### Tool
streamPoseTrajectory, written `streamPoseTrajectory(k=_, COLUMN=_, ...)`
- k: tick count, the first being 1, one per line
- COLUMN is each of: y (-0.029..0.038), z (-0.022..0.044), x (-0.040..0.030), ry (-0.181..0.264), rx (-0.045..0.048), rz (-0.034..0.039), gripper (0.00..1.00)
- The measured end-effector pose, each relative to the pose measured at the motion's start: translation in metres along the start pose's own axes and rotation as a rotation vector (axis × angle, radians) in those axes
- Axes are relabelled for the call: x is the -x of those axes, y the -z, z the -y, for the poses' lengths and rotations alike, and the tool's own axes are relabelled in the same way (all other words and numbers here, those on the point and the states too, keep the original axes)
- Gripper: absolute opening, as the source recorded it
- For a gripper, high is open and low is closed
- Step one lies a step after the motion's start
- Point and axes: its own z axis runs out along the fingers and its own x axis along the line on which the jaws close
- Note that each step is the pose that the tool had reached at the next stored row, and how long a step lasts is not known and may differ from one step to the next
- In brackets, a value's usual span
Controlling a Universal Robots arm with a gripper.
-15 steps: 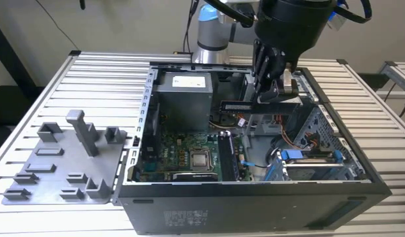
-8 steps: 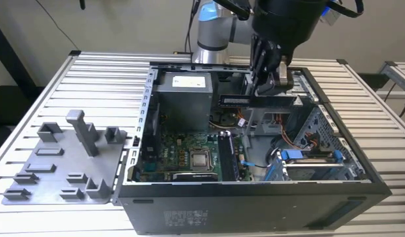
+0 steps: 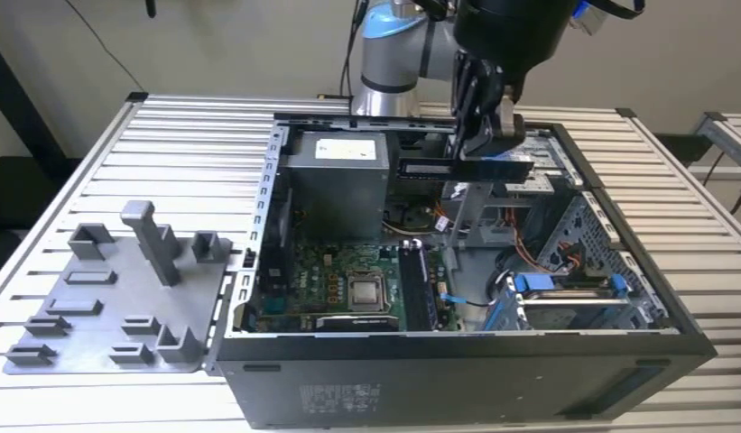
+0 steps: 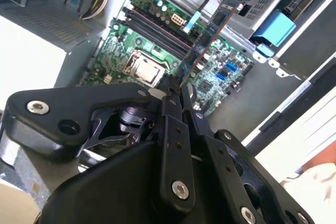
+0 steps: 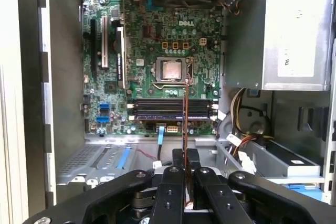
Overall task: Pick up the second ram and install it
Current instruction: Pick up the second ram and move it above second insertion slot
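**A:** What is hard to make out?

**B:** In the exterior view the gripper [image 3: 491,153] is dark against the dark ram [image 3: 437,167], so the exact spot where the fingers meet the stick blurs. The frame cuts off the arm's upper part. In the first wrist view the slots [image 5: 170,108] are dark strips, and I cannot tell whether a stick sits in any of them.

**A:** And the gripper's jaws?

**B:** They are clamped on the ram. In both wrist views two fingers pinch it, hiding part of it, and the rest runs out past the fingertips.

**A:** Where is the ram, then?

**B:** It is in the gripper, in the air over the open case [image 3: 467,379]. The board [image 5: 152,40] lies well beyond the fingertips, and the ram is apart from it.

**A:** What do the views add to each other?

**B:** The exterior view gives the ram's flat side, held level, with the power supply [image 3: 334,176] just beside its free end. The first wrist view gives the gripper [image 5: 185,153] with the ram [image 5: 185,114] as a thin edge, drawn across the slots and ending near the socket [image 5: 171,70]. The second wrist view gives the gripper [image 4: 176,85] with the ram [image 4: 207,38] slanting away over the board [image 4: 220,61].
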Motion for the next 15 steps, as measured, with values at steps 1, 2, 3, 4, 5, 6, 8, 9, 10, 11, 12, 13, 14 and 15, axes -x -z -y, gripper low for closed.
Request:
streamPoseTrajectory(k=1, y=-0.0001, z=-0.0003, x=0.0027, ry=0.000, rx=0.0000, rz=0.0000, gripper=0.14)
streamPoseTrajectory(k=2, y=-0.0003, z=-0.0005, x=0.0053, ry=0.000, rx=0.0000, rz=0.0003, gripper=0.14)
streamPoseTrajectory(k=3, y=-0.0005, z=-0.0008, x=0.0077, ry=0.000, rx=0.0000, rz=0.0006, gripper=0.14)
streamPoseTrajectory(k=4, y=-0.0006, z=-0.0011, x=0.0101, ry=0.000, rx=0.0000, rz=0.0010, gripper=0.14)
streamPoseTrajectory(k=5, y=-0.0007, z=-0.0016, x=0.0128, ry=0.000, rx=0.0000, rz=0.0018, gripper=0.14)
streamPoseTrajectory(k=6, y=-0.0009, z=-0.0021, x=0.0151, ry=0.000, rx=-0.0001, rz=0.0027, gripper=0.14)
streamPoseTrajectory(k=8, y=-0.0012, z=-0.0030, x=0.0199, ry=0.000, rx=-0.0001, rz=0.0049, gripper=0.14)
streamPoseTrajectory(k=9, y=-0.0014, z=-0.0035, x=0.0224, ry=0.000, rx=-0.0002, rz=0.0059, gripper=0.14)
streamPoseTrajectory(k=10, y=-0.0016, z=-0.0040, x=0.0249, ry=0.000, rx=-0.0002, rz=0.0067, gripper=0.14)
streamPoseTrajectory(k=11, y=-0.0018, z=-0.0044, x=0.0276, ry=0.000, rx=-0.0002, rz=0.0076, gripper=0.14)
streamPoseTrajectory(k=12, y=-0.0020, z=-0.0047, x=0.0302, ry=0.000, rx=-0.0002, rz=0.0087, gripper=0.14)
streamPoseTrajectory(k=13, y=-0.0021, z=-0.0050, x=0.0328, ry=0.000, rx=-0.0001, rz=0.0097, gripper=0.14)
streamPoseTrajectory(k=14, y=-0.0024, z=-0.0052, x=0.0355, ry=0.000, rx=-0.0002, rz=0.0108, gripper=0.14)
streamPoseTrajectory(k=15, y=-0.0026, z=-0.0054, x=0.0381, ry=0.000, rx=-0.0002, rz=0.0116, gripper=0.14)
